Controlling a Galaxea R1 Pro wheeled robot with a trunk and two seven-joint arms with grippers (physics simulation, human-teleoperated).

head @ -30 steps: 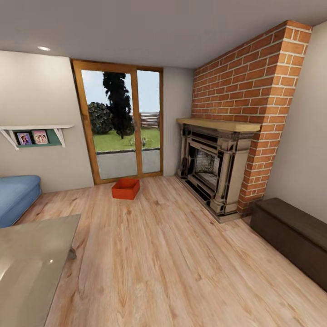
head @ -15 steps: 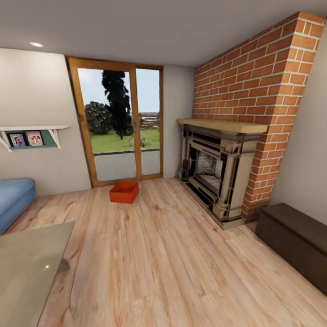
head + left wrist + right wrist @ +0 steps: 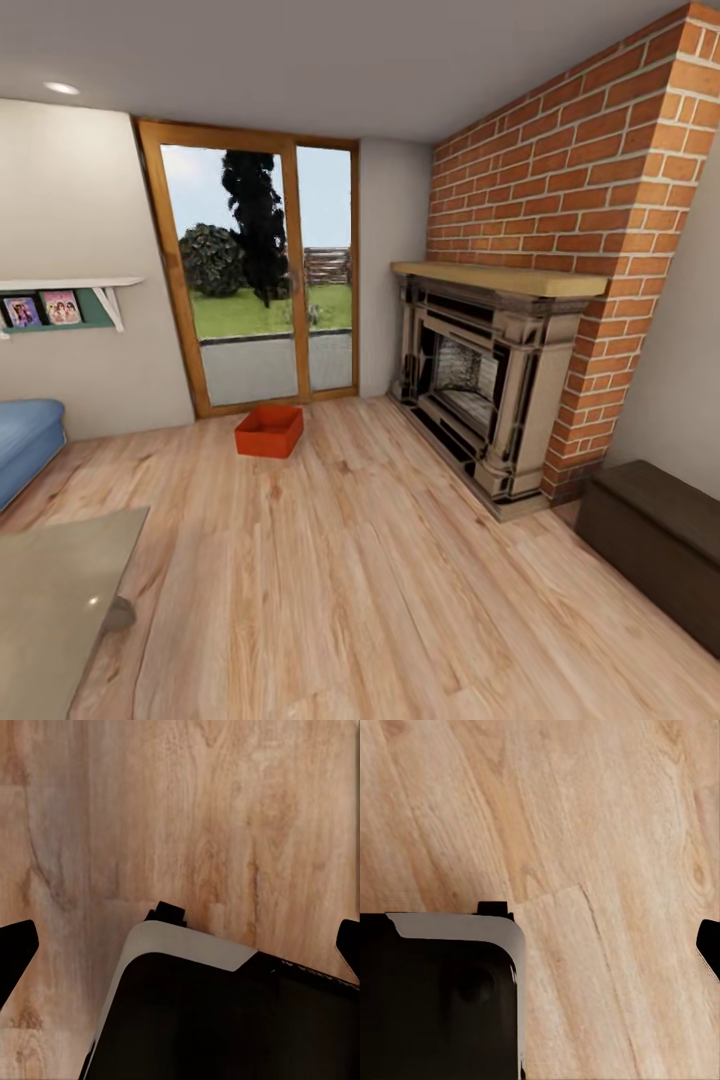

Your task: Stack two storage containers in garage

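where planks meet doors [image 3: 255,275], container [image 3: 269,431], seemingly single.

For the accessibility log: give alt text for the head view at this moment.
An orange-red storage container sits on the light wood-plank floor before the wood-framed glass garden doors. A stone fireplace under a red brick chimney stands to the right.

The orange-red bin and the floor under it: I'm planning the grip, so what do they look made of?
The storage container looks like smooth matte plastic: uniform orange-red, thin plain walls. The living-room floor looks like light wood planks, satin finish, with visible grain and knots; possibly laminate.
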